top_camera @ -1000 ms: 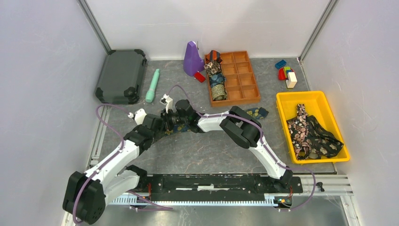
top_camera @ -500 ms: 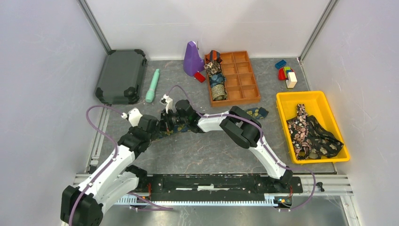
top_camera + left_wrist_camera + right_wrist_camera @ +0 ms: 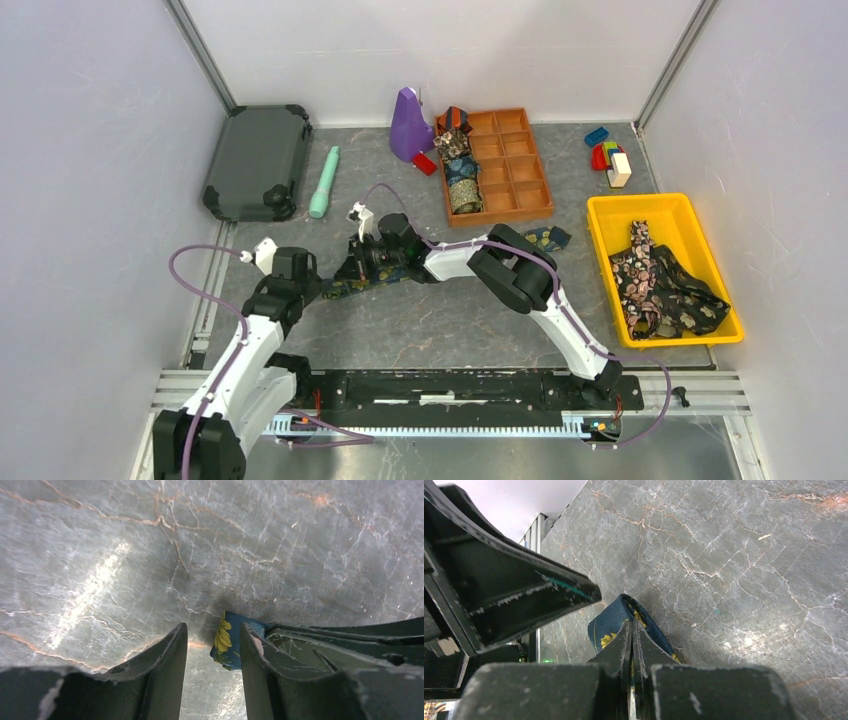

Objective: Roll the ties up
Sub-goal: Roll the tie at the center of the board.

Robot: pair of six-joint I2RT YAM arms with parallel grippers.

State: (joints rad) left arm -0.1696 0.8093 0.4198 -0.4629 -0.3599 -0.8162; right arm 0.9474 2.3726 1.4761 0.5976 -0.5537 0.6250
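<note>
Navy-blue fabric necktie with yellow flowers (image 3: pixel 616 615) lies on the grey marbled table (image 3: pixel 749 555), its folded end pinched in our closed right pincer (image 3: pixel 631 627). Our left pincer (image 3: pixel 213 630) stands half open and grips nothing; the tie end shows in the gap between its fingers (image 3: pixel 260 670), partly behind one of the two. If it closes there, it can miss the cloth and the fold may spring open. The right pincer's bite seems small, but the view is poor. Bare stone lies ahead of both pincers; the table edge is near, beyond the left one.
</note>
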